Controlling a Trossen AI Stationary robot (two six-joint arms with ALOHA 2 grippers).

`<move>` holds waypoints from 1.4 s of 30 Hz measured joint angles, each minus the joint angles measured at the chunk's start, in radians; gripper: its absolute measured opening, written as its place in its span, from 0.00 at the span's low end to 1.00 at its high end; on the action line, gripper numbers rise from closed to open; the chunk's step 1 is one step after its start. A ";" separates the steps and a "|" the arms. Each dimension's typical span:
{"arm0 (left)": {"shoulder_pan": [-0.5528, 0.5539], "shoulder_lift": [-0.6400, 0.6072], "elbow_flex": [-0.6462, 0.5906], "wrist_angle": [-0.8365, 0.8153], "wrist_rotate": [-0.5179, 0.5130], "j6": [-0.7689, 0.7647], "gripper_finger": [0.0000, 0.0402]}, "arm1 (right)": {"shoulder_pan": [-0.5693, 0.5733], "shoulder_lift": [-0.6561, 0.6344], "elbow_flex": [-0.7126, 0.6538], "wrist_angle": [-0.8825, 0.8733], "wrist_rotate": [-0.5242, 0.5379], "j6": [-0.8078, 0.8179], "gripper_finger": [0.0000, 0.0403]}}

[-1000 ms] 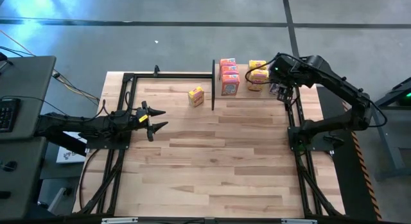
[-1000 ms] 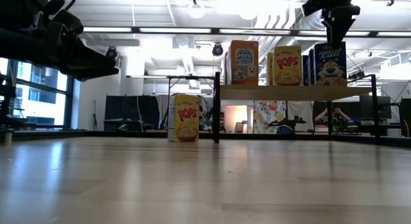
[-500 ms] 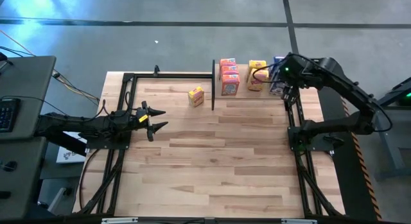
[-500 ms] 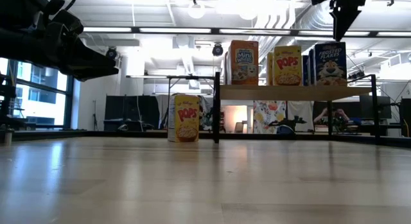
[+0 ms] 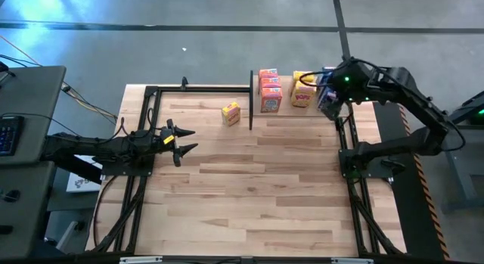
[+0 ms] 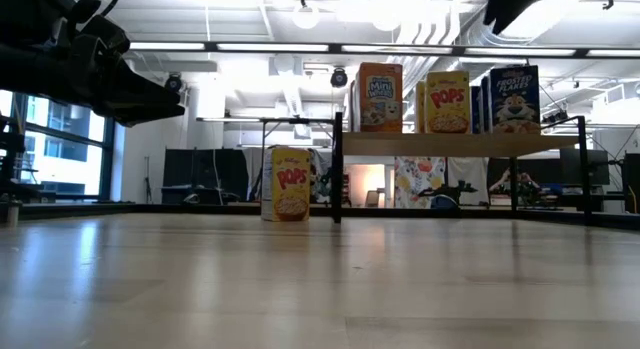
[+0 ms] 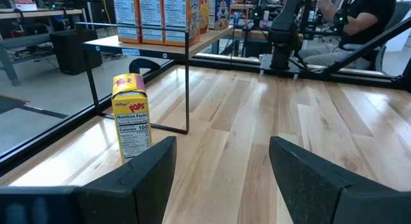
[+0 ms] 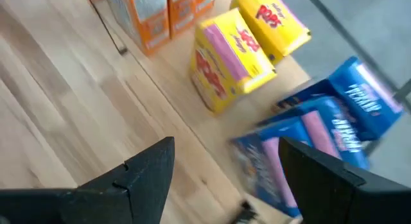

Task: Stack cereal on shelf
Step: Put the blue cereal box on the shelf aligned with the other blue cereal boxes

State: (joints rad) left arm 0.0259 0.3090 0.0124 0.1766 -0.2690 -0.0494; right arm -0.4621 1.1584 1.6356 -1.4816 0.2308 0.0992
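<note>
Plank-patterned wooden tabletop (image 5: 249,181) bears one yellow cereal box (image 5: 231,113) beside the light-wood shelf (image 6: 460,144) (eight shelved). We judge our empty right gripper (image 5: 330,97), fingers apart above the shelf, done placing; next, the idle, open left gripper (image 5: 180,141) fetches it.

Robotics lab or industrial workshop. Grey concrete floor (image 5: 227,45) with taped lines around the plank worktop (image 5: 249,188); black metal frame (image 5: 140,173) bolted along its edges. Low view: exposed ducts and strip lights (image 6: 300,47) overhead, big windows (image 6: 60,149), benches beyond. Seated person (image 7: 359,22) at a workstation; keyboard (image 5: 7,135) on a side desk.
</note>
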 joint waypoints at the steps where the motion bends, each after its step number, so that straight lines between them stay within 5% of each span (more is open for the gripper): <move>1: 0.000 0.000 0.000 0.000 0.000 0.000 0.60 | 0.014 0.004 0.000 0.005 0.000 0.043 0.67; 10: 0.000 0.000 0.000 0.000 0.000 0.000 0.60 | 0.113 0.081 0.000 0.035 0.004 0.371 0.67; 21: 0.000 0.000 0.000 0.000 0.000 0.000 0.60 | 0.173 0.202 0.000 -0.062 0.115 0.530 0.67; 27: 0.000 0.000 0.000 0.000 0.000 0.000 0.60 | 0.172 0.247 0.000 -0.089 0.126 0.557 0.67; 36: 0.000 0.000 0.000 0.000 0.000 0.000 0.60 | 0.178 0.241 -0.011 -0.087 -0.051 0.527 0.67; 42: 0.000 0.000 0.000 0.000 0.000 0.000 0.60 | 0.225 0.159 -0.186 -0.091 -0.045 0.505 0.67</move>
State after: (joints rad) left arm 0.0257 0.3088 0.0124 0.1764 -0.2691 -0.0494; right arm -0.2371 1.3172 1.4498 -1.5723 0.1854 0.6047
